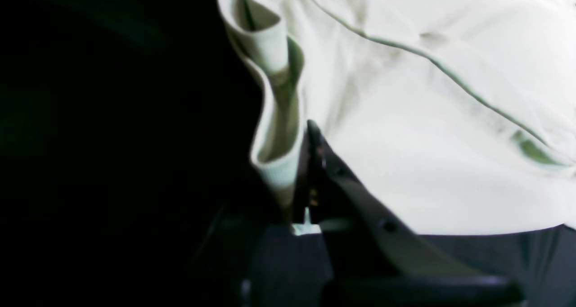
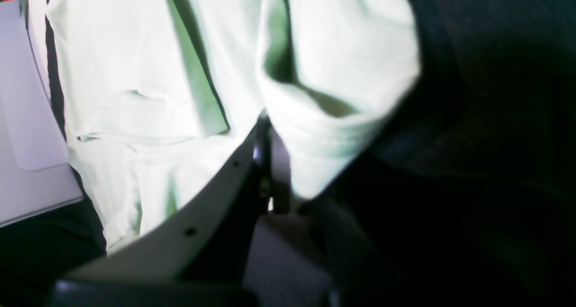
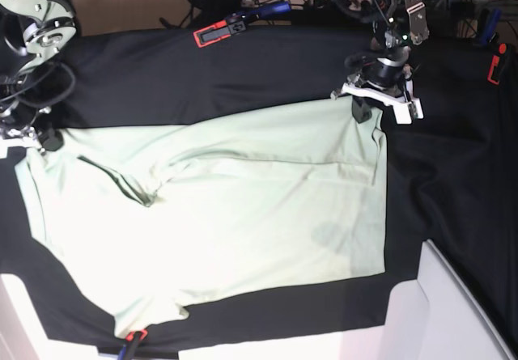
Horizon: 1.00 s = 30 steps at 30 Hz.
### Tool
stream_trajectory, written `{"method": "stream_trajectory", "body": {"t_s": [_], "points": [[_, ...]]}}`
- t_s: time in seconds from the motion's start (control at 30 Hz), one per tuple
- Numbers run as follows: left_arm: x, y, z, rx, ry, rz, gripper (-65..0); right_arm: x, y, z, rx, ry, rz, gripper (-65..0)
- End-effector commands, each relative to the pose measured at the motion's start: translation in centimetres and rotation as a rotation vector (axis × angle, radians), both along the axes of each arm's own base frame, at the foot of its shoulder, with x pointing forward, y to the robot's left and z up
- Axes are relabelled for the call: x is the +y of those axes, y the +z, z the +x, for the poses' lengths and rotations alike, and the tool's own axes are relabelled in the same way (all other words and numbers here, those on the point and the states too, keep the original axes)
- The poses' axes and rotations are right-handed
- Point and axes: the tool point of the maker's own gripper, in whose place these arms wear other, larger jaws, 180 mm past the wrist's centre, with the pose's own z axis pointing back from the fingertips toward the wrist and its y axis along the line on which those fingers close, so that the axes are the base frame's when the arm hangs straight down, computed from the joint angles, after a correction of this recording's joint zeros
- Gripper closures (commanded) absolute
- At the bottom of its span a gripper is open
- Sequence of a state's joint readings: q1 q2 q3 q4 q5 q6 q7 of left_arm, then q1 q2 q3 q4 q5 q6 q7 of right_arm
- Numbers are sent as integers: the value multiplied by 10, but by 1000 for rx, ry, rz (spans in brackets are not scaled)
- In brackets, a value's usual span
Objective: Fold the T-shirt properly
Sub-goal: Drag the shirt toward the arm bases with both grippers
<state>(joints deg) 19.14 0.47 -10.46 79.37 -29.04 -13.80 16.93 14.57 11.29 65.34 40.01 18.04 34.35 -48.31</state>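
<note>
The pale mint-green T-shirt [image 3: 235, 214] is held by its two far corners, with its near part lying on the black cloth [image 3: 243, 77]. My left gripper [image 3: 362, 111] sits at the shirt's far right corner. In the left wrist view, my left gripper [image 1: 306, 163] is shut on the folded hem of the T-shirt [image 1: 427, 140]. My right gripper [image 3: 44, 140] sits at the shirt's far left corner. In the right wrist view, my right gripper [image 2: 269, 163] is shut on a rolled edge of the T-shirt [image 2: 135, 95]. A crease runs across the shirt's upper left part.
Red and black clamps [image 3: 218, 30] hold the black cloth at the back, with one at the right [image 3: 495, 65] and one at the front [image 3: 133, 337]. A white panel [image 3: 453, 311] stands at the front right. A white surface [image 2: 31, 118] shows in the right wrist view.
</note>
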Motion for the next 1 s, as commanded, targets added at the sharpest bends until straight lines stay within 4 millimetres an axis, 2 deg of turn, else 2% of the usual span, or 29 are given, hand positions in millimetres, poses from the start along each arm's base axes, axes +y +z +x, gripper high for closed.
{"method": "stream_trajectory", "body": {"t_s": [0.0,0.17,0.23,0.33,0.57,0.97], "points": [[4,9,3,-32,2,12,0,-14,5,-3,8,1,-37,-1],[6,5,-9,-13,4,19,0,-26,19,-14,9,89,-112,-1],[16,3,-19,5,27,30,0,-34,25,-20,24,99,-144,-1],[28,11,-27,-1,47,55,0,-42,29,-29,47,113,-176,-1],[41,28,-49,-5,55,102,0,-39,19,-52,99,125,-169,-1],[40,17,-88,70,58,100,0,-35,6,-82,154,145,-157,-1]]}}
